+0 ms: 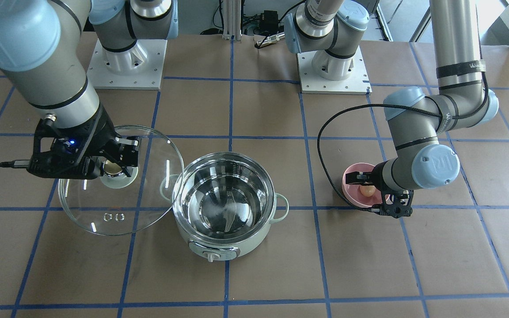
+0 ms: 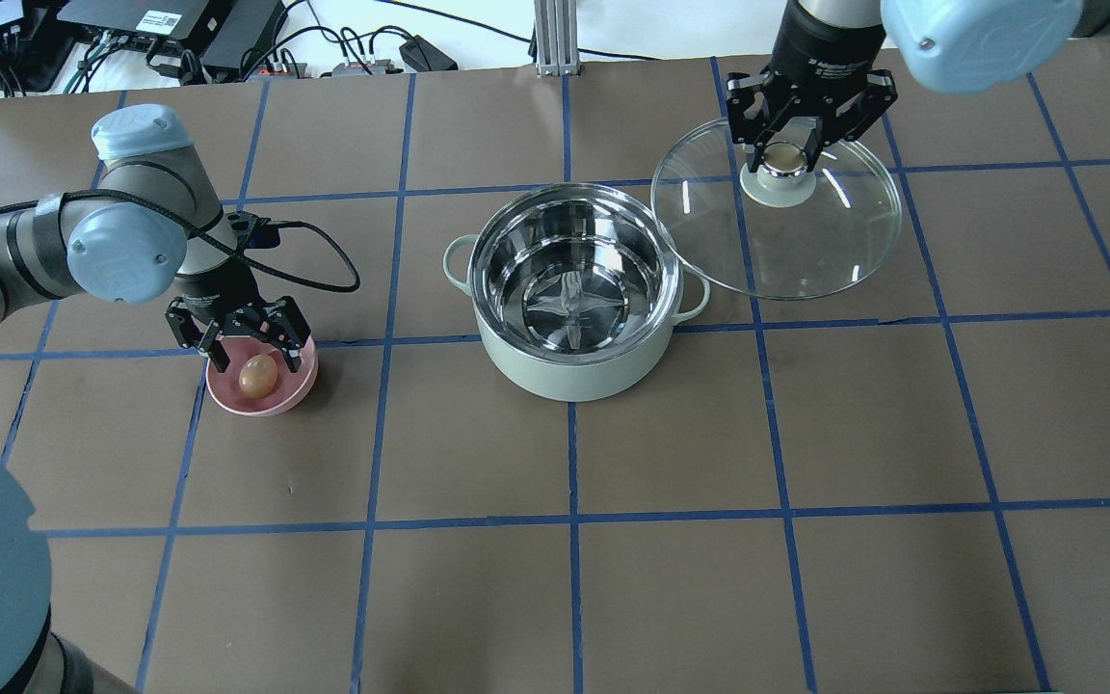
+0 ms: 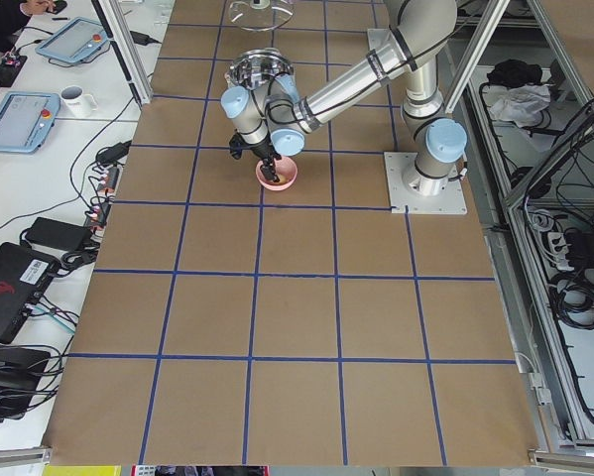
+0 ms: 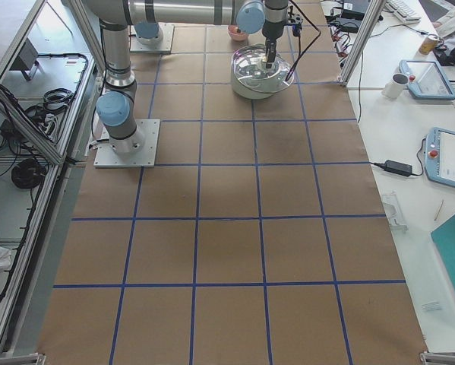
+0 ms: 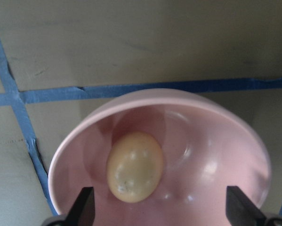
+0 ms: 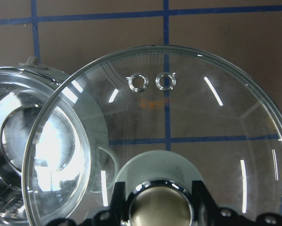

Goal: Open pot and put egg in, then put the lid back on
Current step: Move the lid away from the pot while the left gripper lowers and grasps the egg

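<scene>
Tan-brown, the egg [image 5: 134, 167] lies in the pink bowl [image 5: 216, 136] on the tabletop [image 2: 806, 434], at 9 o'clock from the pot [image 2: 569, 371] in the overhead view. The left gripper [image 5: 160, 202] hangs over it, its fingers [image 5: 85, 209] spread, with the egg between them, untouched and nearer one finger. The pot stands uncovered. At its 2 o'clock the right gripper [image 6: 160, 207] pinches the knob [image 2: 784, 158] of the lid [image 2: 806, 241], whose edge reaches the pot's rim.
</scene>
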